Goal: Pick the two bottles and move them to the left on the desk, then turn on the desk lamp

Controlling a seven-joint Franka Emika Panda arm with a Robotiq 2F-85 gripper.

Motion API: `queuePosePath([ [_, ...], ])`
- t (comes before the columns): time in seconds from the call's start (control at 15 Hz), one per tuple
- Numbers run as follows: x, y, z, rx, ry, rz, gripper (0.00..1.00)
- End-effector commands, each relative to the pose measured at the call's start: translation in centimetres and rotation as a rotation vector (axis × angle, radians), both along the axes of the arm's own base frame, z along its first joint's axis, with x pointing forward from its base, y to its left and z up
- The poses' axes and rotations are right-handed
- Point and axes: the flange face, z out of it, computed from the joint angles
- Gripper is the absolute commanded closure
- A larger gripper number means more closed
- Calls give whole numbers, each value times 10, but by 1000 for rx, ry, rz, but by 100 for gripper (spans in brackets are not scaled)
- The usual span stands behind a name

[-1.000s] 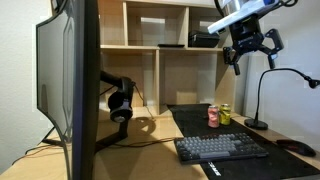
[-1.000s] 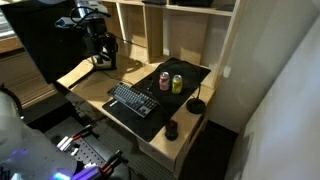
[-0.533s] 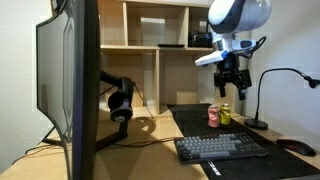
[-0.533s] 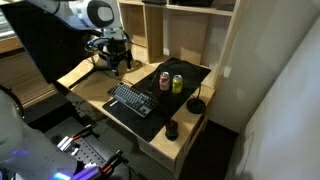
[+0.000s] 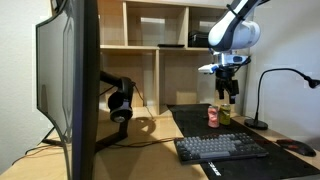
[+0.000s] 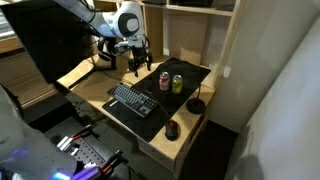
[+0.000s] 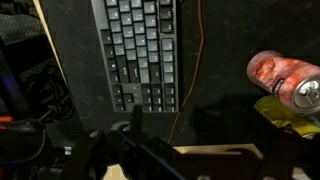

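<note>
I am on the first step: get hold of one can. My gripper (image 5: 226,91) hangs in the air above the two cans and does not touch them. The pink-red can (image 5: 213,116) and the yellow-green can (image 5: 225,114) stand upright, right next to each other, on the black mat (image 6: 152,72) on the desk (image 5: 150,126). They are behind the keyboard (image 6: 132,100). The desk lamp (image 5: 257,123) stands near them.

To do this well, I think I should pick just one can and line up over it. In the wrist view the cans sit far off at the edge, so I am not over them yet. Then I should go down slowly, with one finger on each side. The cans are so close that a finger could bump the other one and tip it.

My gripper looks small and blurry here. My fingers are wide apart. I see nothing held in them.
</note>
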Motion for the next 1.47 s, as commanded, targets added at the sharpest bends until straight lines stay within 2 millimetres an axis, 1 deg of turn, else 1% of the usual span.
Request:
queuePosePath([
  [0.0, 11, 3, -12, -11, -50, -3, 0],
  [0.13, 35, -3, -11, 12, -172, -92, 0],
  [0.27, 54, -7, -14, 28, -282, -133, 0],
  [0.33, 62, -13, -19, 7, -306, -164, 0],
  [0.47, 74, -24, -37, -28, -324, -199, 0],
  [0.53, 77, -29, -45, -49, -300, -224, 0],
  [0.6, 62, -25, -30, -16, -296, -196, 0],
  [0.67, 65, -29, -37, -23, -289, -205, 0],
  [0.73, 65, -29, -40, -24, -285, -206, 0],
  [0.8, 66, -28, -38, -23, -287, -204, 0],
  [0.87, 66, -25, -44, -40, -271, -180, 0],
  [1.07, 77, -28, -81, -33, -260, -211, 0],
  [1.2, 84, -31, -96, -27, -264, -232, 0],
  [1.27, 89, -33, -99, -18, -276, -242, 0],
  [1.33, 92, -35, -96, -1, -281, -259, 0],
  [1.4, 97, -39, -83, 16, -314, -265, 0],
])
